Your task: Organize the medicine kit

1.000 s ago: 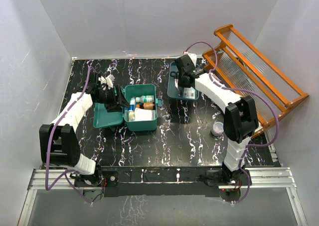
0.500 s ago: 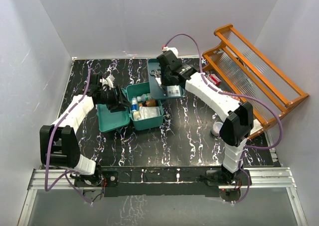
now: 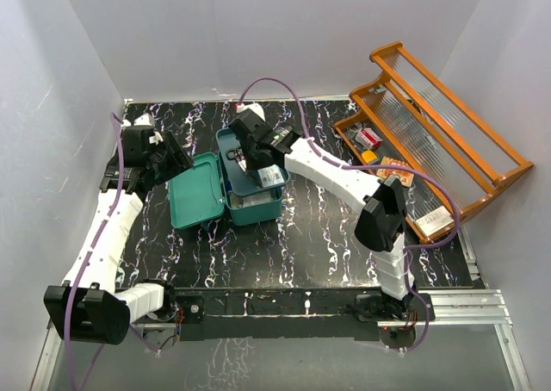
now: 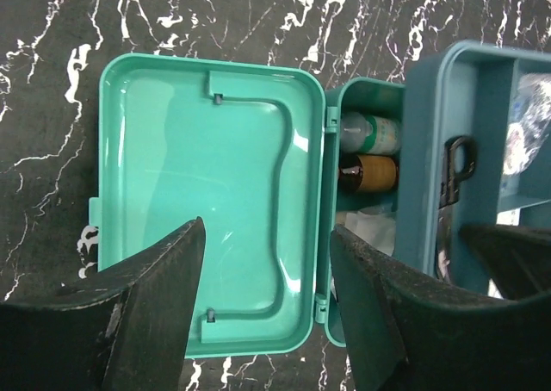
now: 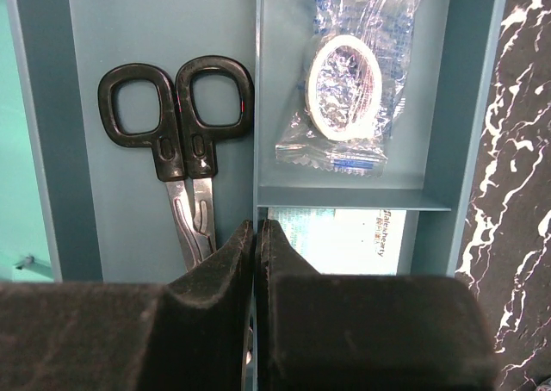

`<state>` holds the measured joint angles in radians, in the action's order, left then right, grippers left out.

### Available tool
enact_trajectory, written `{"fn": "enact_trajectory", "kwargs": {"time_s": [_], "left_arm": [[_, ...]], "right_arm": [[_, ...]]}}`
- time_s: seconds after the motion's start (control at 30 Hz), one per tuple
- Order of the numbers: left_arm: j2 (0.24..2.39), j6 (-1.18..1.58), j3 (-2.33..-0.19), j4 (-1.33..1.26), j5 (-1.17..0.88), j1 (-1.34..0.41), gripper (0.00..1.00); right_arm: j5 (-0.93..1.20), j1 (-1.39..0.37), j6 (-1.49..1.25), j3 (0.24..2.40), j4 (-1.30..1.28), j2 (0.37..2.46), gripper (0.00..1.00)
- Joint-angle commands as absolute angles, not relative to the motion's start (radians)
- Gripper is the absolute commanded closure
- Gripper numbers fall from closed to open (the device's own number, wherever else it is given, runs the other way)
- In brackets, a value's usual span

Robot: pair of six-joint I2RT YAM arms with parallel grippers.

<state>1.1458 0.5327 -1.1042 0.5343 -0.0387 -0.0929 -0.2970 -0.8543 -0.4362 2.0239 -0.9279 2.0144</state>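
Since a second ago the left gripper [image 4: 265, 232] has drawn back, jaws apart over the open medicine kit [image 4: 207, 176]; the right gripper [image 5: 256, 236], clamped on the divided tray [image 5: 164, 29], has swung it above the kit. We judge the kit stiff, light, slick: grip a rim. Bottles [image 4: 366, 154] lie inside; scissors [image 5: 176, 124] and bagged tape [image 5: 344, 85] ride the tray.

Looks like a robotics lab test cell. Boxed in at left, far and right by plain white panels [image 3: 258, 38]. Floored by a black, white-veined table [image 3: 301, 236], edged on the near side by an aluminium rail [image 3: 465, 305] carrying a left arm [image 3: 108, 227] and a right arm [image 3: 331, 171], both trailing purple cables [image 3: 275, 79]. Staged with props: a teal medicine kit [image 3: 198, 197] lying open mid-table, a divided tray [image 5: 112, 21] with scissors [image 5: 176, 107], an orange wooden rack [image 3: 448, 115] at the far right.
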Motion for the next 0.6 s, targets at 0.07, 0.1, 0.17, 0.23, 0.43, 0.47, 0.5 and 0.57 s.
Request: {"fn": "enact_trajectory", "kwargs": {"time_s": [0.07, 0.1, 0.17, 0.23, 0.43, 0.47, 0.5, 0.57], "left_arm": [[1.123, 0.551, -1.082, 0.552, 0.027, -0.089, 0.41], [1.12, 0.556, -1.079, 0.552, 0.035, -0.089, 0.41], [1.115, 0.567, -1.075, 0.555, 0.063, -0.089, 0.41], [1.108, 0.574, -1.074, 0.554, 0.082, -0.089, 0.41], [1.109, 0.566, -1.075, 0.552, 0.078, -0.089, 0.4], [1.111, 0.565, -1.074, 0.553, 0.076, -0.089, 0.4], [1.112, 0.564, -1.072, 0.551, 0.071, -0.089, 0.4], [1.111, 0.563, -1.065, 0.548, 0.066, -0.089, 0.4]], "right_arm": [[-0.344, -0.888, -0.453, 2.127, -0.955, 2.044, 1.0], [-0.351, -0.892, -0.457, 2.134, -0.963, 2.049, 1.0], [-0.356, -0.897, -0.466, 2.135, -0.967, 2.058, 1.0], [-0.363, -0.9, -0.479, 2.133, -0.971, 2.065, 1.0], [-0.38, -0.904, -0.534, 2.12, -0.967, 2.076, 1.0], [-0.385, -0.904, -0.544, 2.113, -0.964, 2.074, 1.0], [-0.388, -0.903, -0.55, 2.104, -0.956, 2.072, 1.0], [-0.384, -0.903, -0.553, 2.096, -0.946, 2.076, 1.0]]}}
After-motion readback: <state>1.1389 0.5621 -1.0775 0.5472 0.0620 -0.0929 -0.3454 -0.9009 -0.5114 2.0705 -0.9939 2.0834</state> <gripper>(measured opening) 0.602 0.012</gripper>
